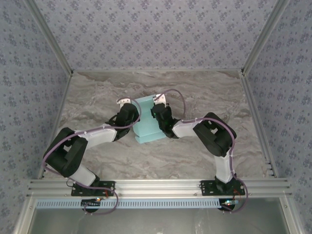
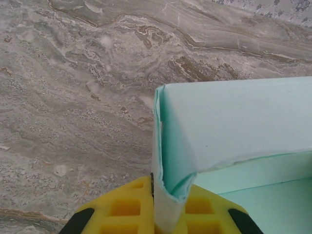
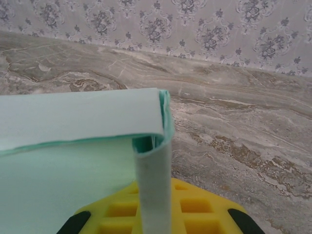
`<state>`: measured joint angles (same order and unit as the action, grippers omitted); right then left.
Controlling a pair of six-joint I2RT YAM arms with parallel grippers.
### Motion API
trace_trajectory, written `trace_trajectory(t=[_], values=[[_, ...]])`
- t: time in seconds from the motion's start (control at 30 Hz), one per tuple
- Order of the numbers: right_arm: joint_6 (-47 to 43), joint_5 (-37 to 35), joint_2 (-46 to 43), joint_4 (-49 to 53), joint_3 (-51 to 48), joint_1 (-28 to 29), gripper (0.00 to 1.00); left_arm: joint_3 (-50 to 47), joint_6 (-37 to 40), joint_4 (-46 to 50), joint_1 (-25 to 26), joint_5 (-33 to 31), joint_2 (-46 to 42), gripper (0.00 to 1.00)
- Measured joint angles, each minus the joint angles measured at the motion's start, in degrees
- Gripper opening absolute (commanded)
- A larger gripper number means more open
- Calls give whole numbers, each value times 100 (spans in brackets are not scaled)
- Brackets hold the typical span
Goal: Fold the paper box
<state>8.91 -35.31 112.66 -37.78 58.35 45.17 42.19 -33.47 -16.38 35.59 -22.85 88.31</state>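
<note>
Aqua card; one paper box (image 1: 146,125)

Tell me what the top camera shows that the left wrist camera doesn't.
Top view: both black-and-white arms reaching in from their bases, with the left tool and right tool on opposite sides of the pale aqua-blue card box. Left wrist view: a close look at yellow pads pinching a standing box wall at its folded corner. Shared: the box and the grey marbled table.
</note>
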Motion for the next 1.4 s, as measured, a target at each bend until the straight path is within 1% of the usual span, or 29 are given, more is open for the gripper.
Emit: trace_trajectory(t=[0.1, 0.13, 0.23, 0.4, 0.43, 0.53, 0.67, 0.83, 1.0, 1.13, 1.27, 1.4], values=[[170, -2, 0, 48, 0, -2, 20, 2, -11, 2, 33, -61, 0, 0], [264, 17, 0, 44, 0, -13, 23, 2, -22, 35, 39, -57, 0, 0], [420, 262, 0, -24, -31, -162, 26, 2, -48, 83, 120, -57, 0, 0], [376, 1086, -208, -396, -485, -409, 36, 92, -2, 299, 162, -96, 0, 0], [358, 1292, -297, -435, -601, -474, 40, 142, 24, 380, 162, -133, 0, 0], [273, 1856, -590, -466, -833, -688, 48, 332, 68, 601, 173, -297, 0, 0], [96, 2625, -1045, -404, -1010, -951, 55, 562, -33, 754, 221, -498, -2, 0], [-415, 3971, -1486, -247, -1154, -1384, 57, 953, -730, 1517, 229, -918, 0, 0], [-968, 5027, -1646, 212, -1086, -1729, 59, 1174, -1255, 2100, 225, -1126, 0, 0], [-1316, 5410, -1641, 791, -726, -1755, 58, 1174, -1414, 2334, 225, -1108, 0, 0], [-1631, 5742, -1547, 1276, -105, -1746, 58, 1176, -1506, 2448, 225, -1093, 0, 0], [-2024, 5877, -1316, 1790, 540, -1681, 57, 1180, -1563, 2533, 225, -1062, 0, 0]])
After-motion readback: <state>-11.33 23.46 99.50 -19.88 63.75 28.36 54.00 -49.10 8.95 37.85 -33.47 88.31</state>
